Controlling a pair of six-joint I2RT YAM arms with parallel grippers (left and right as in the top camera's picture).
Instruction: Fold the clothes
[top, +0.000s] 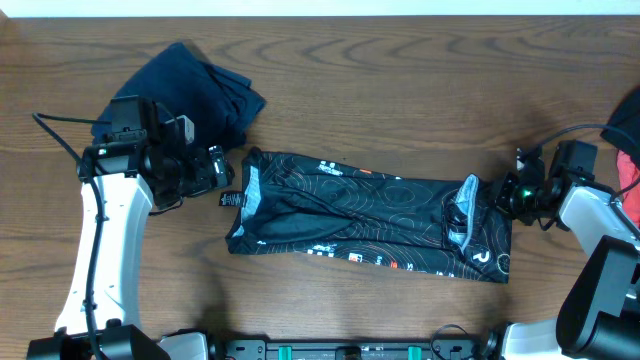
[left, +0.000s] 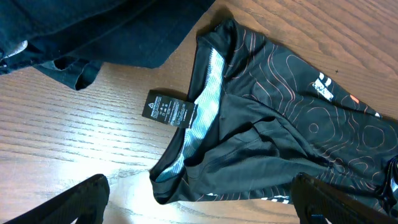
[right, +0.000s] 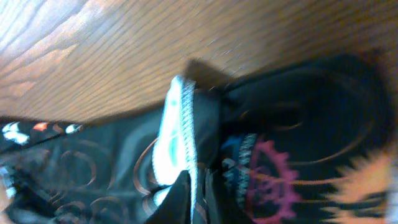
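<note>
The clothes (top: 370, 215), a black jersey with thin orange contour lines, lie as a long folded band across the middle of the table. A light-blue inner edge shows at the left end (left: 208, 93) and at the right end (right: 174, 130). My left gripper (top: 222, 178) hovers just off the jersey's left end, jaws wide open with no cloth between the fingers (left: 81, 200). My right gripper (top: 497, 198) is at the right end. Its fingertips (right: 183, 196) are pinched together on the light-blue edge of the clothes.
A dark navy garment (top: 195, 85) lies crumpled at the back left, close behind my left arm. A black label (left: 169, 109) sticks out of the jersey onto the wood. Something red (top: 630, 170) sits at the far right edge.
</note>
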